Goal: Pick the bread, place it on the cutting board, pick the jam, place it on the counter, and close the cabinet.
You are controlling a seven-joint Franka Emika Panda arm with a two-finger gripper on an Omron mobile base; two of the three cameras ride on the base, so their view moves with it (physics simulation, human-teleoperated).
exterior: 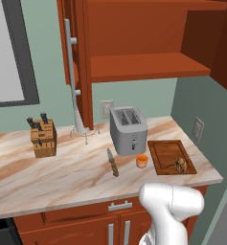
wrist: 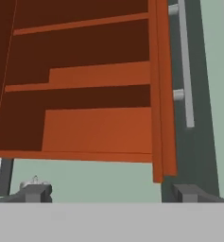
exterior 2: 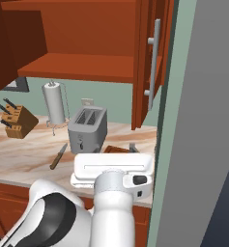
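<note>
Bread [exterior: 181,164] is sitting on the board [exterior: 163,149], jam [exterior: 141,161] on the table [exterior: 62,174]. Cabinet door [wrist: 161,94] is standing open: rigid, probably swinging lightly if pushed on its face beside the handle [wrist: 185,66]. Pincer [wrist: 111,194] is gaping wide, holding nothing.

Pale green painted wall [exterior: 43,62] behind, with a dark-framed window [exterior: 9,52] at upper left. Two white outlet plates: one on the back wall [exterior: 106,109], one on the green side wall [exterior: 197,129]. Reddish-brown base drawers with silver handles [exterior: 120,206] below. A wide grey vertical panel [exterior 2: 203,120] runs down the right. Lighting flat, even.
</note>
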